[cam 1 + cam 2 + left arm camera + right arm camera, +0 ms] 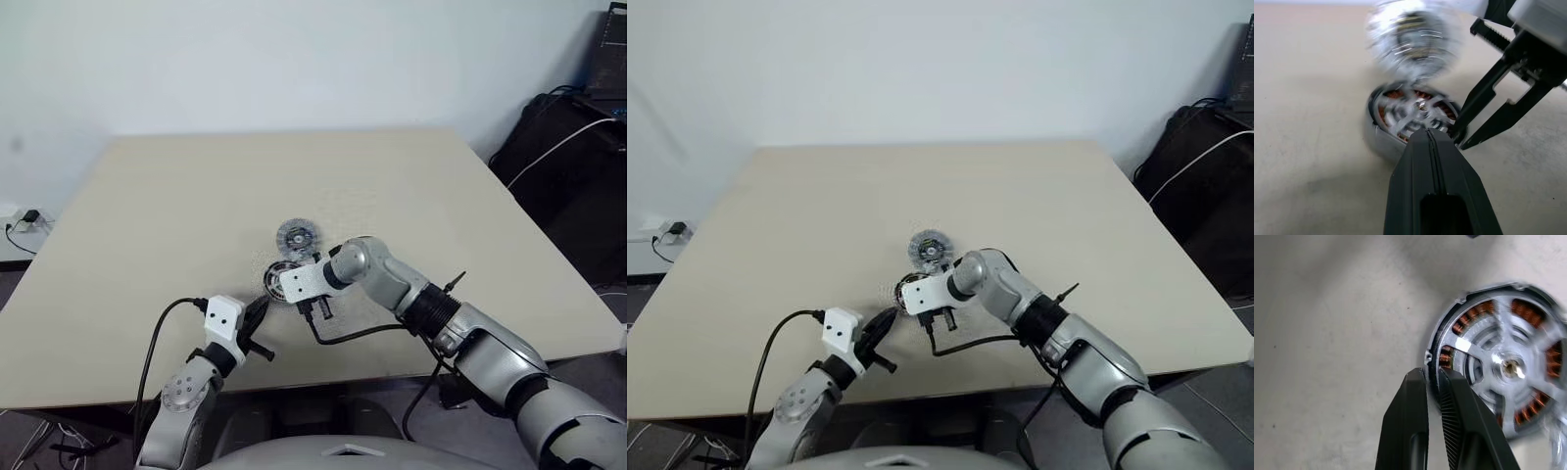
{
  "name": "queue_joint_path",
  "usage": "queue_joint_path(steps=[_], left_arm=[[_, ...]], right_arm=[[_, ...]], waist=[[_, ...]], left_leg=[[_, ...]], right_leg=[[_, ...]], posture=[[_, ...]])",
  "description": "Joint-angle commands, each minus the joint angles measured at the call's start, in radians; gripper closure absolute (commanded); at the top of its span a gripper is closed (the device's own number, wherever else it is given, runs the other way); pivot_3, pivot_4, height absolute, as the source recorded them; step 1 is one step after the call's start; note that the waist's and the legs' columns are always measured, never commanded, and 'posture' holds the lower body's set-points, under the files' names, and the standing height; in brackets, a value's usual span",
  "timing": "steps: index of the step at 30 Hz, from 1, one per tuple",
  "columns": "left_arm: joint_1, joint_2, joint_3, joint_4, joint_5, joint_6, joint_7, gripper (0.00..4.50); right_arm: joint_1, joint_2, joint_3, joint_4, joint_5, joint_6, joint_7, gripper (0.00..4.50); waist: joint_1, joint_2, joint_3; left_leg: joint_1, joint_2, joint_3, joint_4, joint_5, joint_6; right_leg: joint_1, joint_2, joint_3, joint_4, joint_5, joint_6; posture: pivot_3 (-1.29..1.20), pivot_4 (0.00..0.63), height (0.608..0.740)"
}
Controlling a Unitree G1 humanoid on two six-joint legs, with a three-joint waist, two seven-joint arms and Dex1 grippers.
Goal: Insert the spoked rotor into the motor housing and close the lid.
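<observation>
2 grippers at table [147, 215] centre. Spoked rotor [1503, 367] sits inside motor housing [1445, 339], copper windings visible between spokes. Right gripper [1433, 396] pinches the housing's rim. Left gripper [1430, 147] clenched, empty, tips just beside housing. Lid [297, 236] lies just behind it.

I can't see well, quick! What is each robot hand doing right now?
Left gripper: shut, holding nothing.
Right gripper: nearly shut, pinching the rim of the motor housing.
</observation>
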Motion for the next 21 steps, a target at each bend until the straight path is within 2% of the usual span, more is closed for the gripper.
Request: queue_joint_path(steps=[1,4,8,15,21], left_arm=[[-0.014,-0.007,0.002,-0.005,-0.006,-0.029,-0.003,4.50],[-0.021,-0.009,-0.001,0.004,-0.003,-0.030,-0.004,4.50],[-0.025,-0.011,-0.005,0.012,0.001,-0.033,-0.006,4.50],[-0.017,-0.014,-0.011,0.031,-0.002,-0.035,-0.011,4.50],[-0.031,-0.011,-0.016,0.060,-0.004,-0.039,-0.028,4.50]], right_arm=[[0.002,-0.013,-0.036,0.006,-0.027,-0.005,-0.028,4.40],[0.021,-0.027,-0.062,-0.038,-0.013,0.009,-0.029,4.40],[0.112,-0.056,-0.146,-0.212,0.048,0.121,-0.017,4.40],[0.351,-0.114,-0.265,-0.651,0.112,0.533,-0.034,4.40],[0.426,-0.081,-0.333,-0.842,0.159,0.895,-0.136,4.40]], waist=[[0.000,0.000,0.000],[0.001,0.000,0.000],[0.009,0.000,0.001],[0.021,0.000,0.001],[0.024,0.001,0.003]], left_leg=[[0.000,0.000,0.000,0.000,0.000,0.000],[0.000,0.000,0.000,0.001,0.000,0.000],[-0.002,0.000,0.000,0.001,0.000,0.001],[-0.006,0.000,-0.001,0.001,-0.005,0.007],[-0.006,0.000,-0.001,0.001,-0.008,0.012]], right_leg=[[0.000,0.000,0.000,0.001,0.000,0.000],[-0.001,0.000,0.000,0.002,-0.001,-0.001],[-0.002,-0.001,0.000,0.002,-0.001,-0.002],[-0.004,-0.002,-0.002,-0.001,-0.003,-0.004],[-0.003,-0.002,-0.003,-0.004,-0.002,-0.002]], posture=[[0.00,0.000,0.740],[0.00,0.000,0.740],[0.00,0.000,0.740],[0.00,0.000,0.740],[0.00,0.000,0.740]])
